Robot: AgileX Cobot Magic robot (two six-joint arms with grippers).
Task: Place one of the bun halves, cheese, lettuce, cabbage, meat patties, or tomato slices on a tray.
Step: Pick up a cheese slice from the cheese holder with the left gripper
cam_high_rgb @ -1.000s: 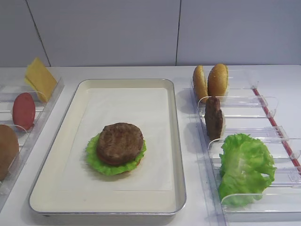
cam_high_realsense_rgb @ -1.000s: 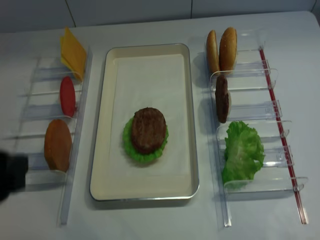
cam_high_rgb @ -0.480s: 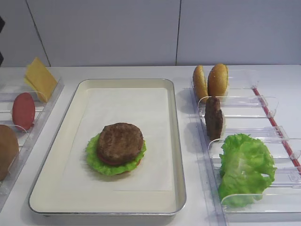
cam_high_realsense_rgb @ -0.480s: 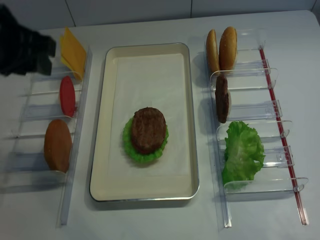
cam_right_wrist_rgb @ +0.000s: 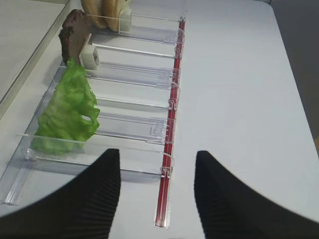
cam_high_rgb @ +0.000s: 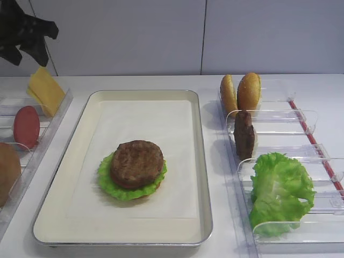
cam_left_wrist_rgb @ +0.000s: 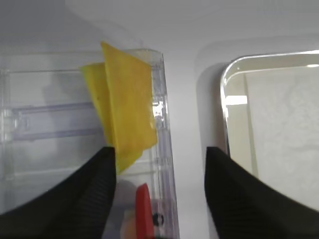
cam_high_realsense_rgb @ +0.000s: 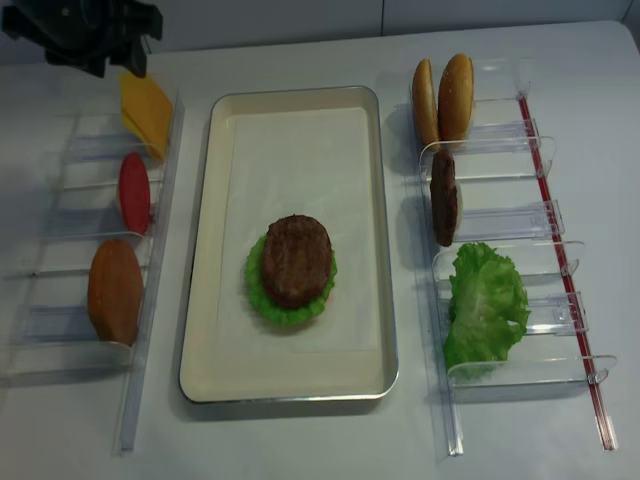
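Note:
The cream tray point(cam_high_rgb: 201, 161) point(cam_high_realsense_rgb: 385, 250) holds a meat patty point(cam_high_rgb: 137, 163) point(cam_high_realsense_rgb: 297, 258) stacked on lettuce point(cam_high_rgb: 107, 180). In the left rack stand the yellow cheese point(cam_high_rgb: 45, 90) point(cam_left_wrist_rgb: 127, 119) point(cam_high_realsense_rgb: 147, 108), a tomato slice point(cam_high_rgb: 26, 127) point(cam_high_realsense_rgb: 134, 192) and a bun half point(cam_high_rgb: 8, 172) point(cam_high_realsense_rgb: 115, 290). My left gripper point(cam_high_rgb: 26, 54) point(cam_left_wrist_rgb: 159, 199) point(cam_high_realsense_rgb: 110, 55) hovers open just above the cheese, holding nothing. My right gripper point(cam_right_wrist_rgb: 157, 194) is open and empty near the right rack's front end.
The clear right rack point(cam_high_rgb: 301, 115) point(cam_right_wrist_rgb: 144, 77) holds two bun halves point(cam_high_rgb: 241, 92) point(cam_high_realsense_rgb: 445, 95), a patty point(cam_high_rgb: 244, 134) point(cam_right_wrist_rgb: 75, 37) and lettuce point(cam_high_rgb: 279, 191) point(cam_right_wrist_rgb: 67, 117). A red strip point(cam_right_wrist_rgb: 172, 124) runs along its outer side. A grey wall stands behind the table.
My left gripper has travelled from the near left corner to the far left and now hangs over the cheese. Nothing on the tray or in the racks has moved.

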